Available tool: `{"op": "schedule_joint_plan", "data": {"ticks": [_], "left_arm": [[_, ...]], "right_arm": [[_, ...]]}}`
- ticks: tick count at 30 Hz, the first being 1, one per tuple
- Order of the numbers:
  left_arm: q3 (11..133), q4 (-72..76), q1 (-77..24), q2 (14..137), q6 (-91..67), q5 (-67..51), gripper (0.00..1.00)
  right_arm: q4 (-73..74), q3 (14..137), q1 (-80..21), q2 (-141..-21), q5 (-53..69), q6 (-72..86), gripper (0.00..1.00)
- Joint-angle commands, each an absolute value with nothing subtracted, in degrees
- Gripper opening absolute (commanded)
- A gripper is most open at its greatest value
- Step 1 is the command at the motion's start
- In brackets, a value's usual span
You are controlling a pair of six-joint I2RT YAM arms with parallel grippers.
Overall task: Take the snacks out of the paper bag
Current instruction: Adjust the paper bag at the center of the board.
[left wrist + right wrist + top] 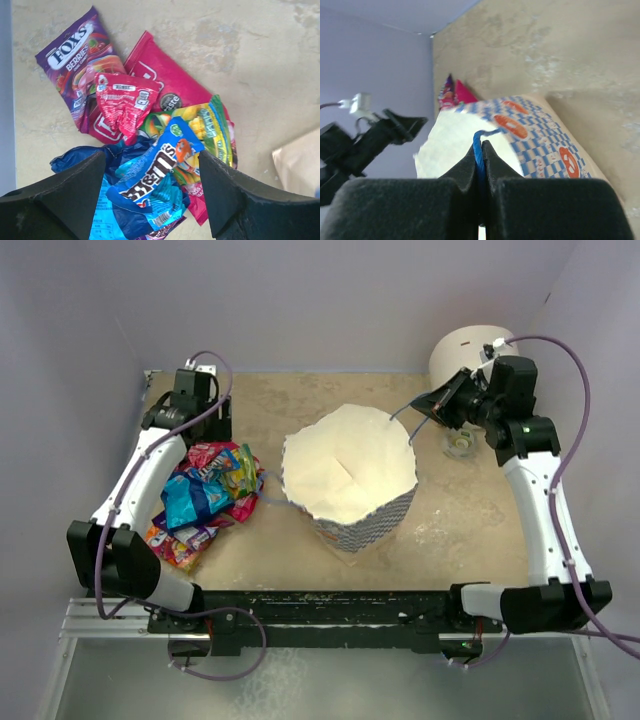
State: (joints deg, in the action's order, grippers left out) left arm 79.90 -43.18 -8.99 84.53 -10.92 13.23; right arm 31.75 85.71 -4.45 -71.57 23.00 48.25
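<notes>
The paper bag stands open in the middle of the table, and its inside shows only plain white. My right gripper is shut on the bag's thin blue cord handle and holds it up at the far right rim; the checked outside of the bag shows below. The snacks lie in a pile on the table left of the bag. My left gripper is open and empty, hovering above a blue M&M's packet. A purple Fox's packet, a red packet and a yellow-green packet lie beside it.
A large white cylinder stands at the back right behind my right wrist. A small clear object lies on the table beneath that arm. A corner of the bag sits just right of the snack pile. Purple walls close in the back and sides.
</notes>
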Motion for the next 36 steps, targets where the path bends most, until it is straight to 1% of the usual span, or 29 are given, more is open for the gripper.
{"op": "schedule_joint_plan", "data": {"ticks": [1, 3, 7, 10, 12, 14, 17, 18, 19, 22, 26, 30, 33, 36], "left_arm": [[84.35, -43.65, -11.65, 81.2, -10.05, 12.33, 0.79], [85.01, -42.87, -12.48, 79.62, -10.02, 12.1, 0.8], [89.28, -42.75, -12.74, 78.29, -10.35, 9.88, 0.83], [92.85, -42.9, -13.2, 77.91, -10.22, 7.45, 0.84], [94.06, -41.68, -13.58, 76.86, -9.0, 5.54, 0.87], [94.77, -40.53, -14.92, 75.42, -6.82, 4.84, 0.92], [96.36, -39.18, -17.63, 73.2, -2.26, 3.98, 0.96], [97.12, -38.76, -18.16, 72.49, -1.56, 3.63, 0.98], [97.86, -38.24, -18.38, 71.68, -1.54, 3.38, 1.0], [101.3, -37.41, -18.58, 70.3, -2.84, 0.93, 0.99], [104.06, -35.88, -19.09, 68.93, -4.92, -5.91, 0.99], [103.82, -35.67, -19.7, 68.29, -7.15, -9.16, 0.99], [101.84, -35.02, -19.87, 67.87, -10.28, -13.05, 0.99], [98.9, -32.47, -19.87, 68.22, -15.26, -20.15, 0.99]], "right_arm": [[34.28, 88.71, -2.13, -73.7, 21.31, 41.03, 0.0], [35.11, 90.53, -2.03, -75.33, 22.2, 37.67, 0.0], [37.45, 94.38, -2.05, -78.7, 25.4, 31.7, 0.06], [41.1, 97.98, -2.02, -79.95, 23.75, 28.07, 0.15], [43.21, 99.54, -2.02, -79.71, 22.42, 26.12, 0.32], [44.76, 100.52, -2.02, -78.71, 21.59, 24.64, 0.49], [47.31, 101.75, -2.07, -76.33, 20.2, 21.75, 0.66], [48.45, 102.2, -2.05, -75.35, 19.46, 20.23, 0.76], [48.81, 102.69, -2.02, -74.38, 18.89, 19.54, 0.83], [51.43, 104.06, -2.04, -71.18, 16.54, 16.42, 0.99], [53.7, 103.96, -2.02, -66.29, 10.09, 16.12, 0.99], [54.72, 100.02, -2.07, -62.42, 2.51, 18.7, 0.99], [55.01, 98.14, -2.02, -62.86, 0.38, 20.78, 1.0], [55.26, 96.88, -2.02, -63.92, -0.65, 23.16, 0.99]]}}
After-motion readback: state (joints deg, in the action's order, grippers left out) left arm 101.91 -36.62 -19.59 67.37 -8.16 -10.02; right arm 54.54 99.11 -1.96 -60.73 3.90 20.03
